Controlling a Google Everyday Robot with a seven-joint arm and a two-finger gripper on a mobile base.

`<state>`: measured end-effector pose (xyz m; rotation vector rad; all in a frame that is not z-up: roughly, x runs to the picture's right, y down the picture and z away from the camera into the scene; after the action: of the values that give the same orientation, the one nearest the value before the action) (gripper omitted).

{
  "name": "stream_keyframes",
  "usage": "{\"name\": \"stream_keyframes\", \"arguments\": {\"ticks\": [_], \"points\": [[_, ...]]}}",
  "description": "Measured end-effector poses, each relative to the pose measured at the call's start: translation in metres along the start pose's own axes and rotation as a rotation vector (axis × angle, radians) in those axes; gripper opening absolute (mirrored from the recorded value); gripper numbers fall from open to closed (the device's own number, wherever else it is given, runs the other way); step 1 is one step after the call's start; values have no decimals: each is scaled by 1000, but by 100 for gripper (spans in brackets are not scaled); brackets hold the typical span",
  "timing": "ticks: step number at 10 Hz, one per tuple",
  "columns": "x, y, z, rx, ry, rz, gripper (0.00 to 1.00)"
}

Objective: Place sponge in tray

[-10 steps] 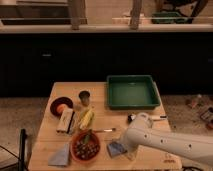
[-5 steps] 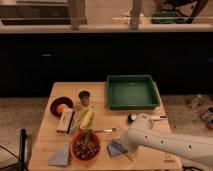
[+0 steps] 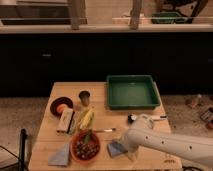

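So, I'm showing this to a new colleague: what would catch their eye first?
The white arm stretching in from the lower right stands out, its gripper down at the sponge near the front edge of the table. Next comes the big green tray at the back right. An orange bowl sits just left of the sponge.

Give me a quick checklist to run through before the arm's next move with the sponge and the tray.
1. Hand at the sponge, near the table's front edge: ok.
2. Firm grip on the sponge: cannot tell, the arm hides it.
3. Sponge in the green tray: not ok, it lies on the table.
4. Tray bottom free: ok, nothing shows in it.
5. Low path to the tray clear: not ok, a utensil lies between.
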<state>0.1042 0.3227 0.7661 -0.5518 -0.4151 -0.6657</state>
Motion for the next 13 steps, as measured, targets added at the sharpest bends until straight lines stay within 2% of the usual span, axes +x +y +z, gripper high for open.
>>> {"name": "stream_keyframes", "arguments": {"ticks": [10,11,13], "points": [[1,1,0,2,1,2,80],[1,1,0,2,1,3,76],[2,1,-1,0,3,5,58]]}}
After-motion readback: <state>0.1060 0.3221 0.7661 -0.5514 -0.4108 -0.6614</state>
